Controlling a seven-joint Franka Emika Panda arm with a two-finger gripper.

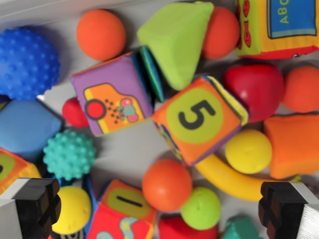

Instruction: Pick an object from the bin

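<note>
I look straight down into a bin (124, 154) crowded with toys. My gripper (159, 209) is open, its two black fingertips at the bottom corners, one finger (37, 201) at the wrist view's left and the other at the right. Nothing is between them. Beneath the gap lie an orange ball (167, 184) and a small green ball (201, 208). An orange soft cube marked 5 (199, 118) sits in the middle, with a purple soft cube (112, 93) to its left and a green soft wedge (177, 40) above.
Around lie a blue bumpy ball (27, 62), a teal bumpy ball (69, 154), a yellow ball (247, 151), a banana (229, 181), a red apple shape (259, 89), more orange balls (101, 34), an ABC soft block (279, 25) and a cube marked 1 (124, 206).
</note>
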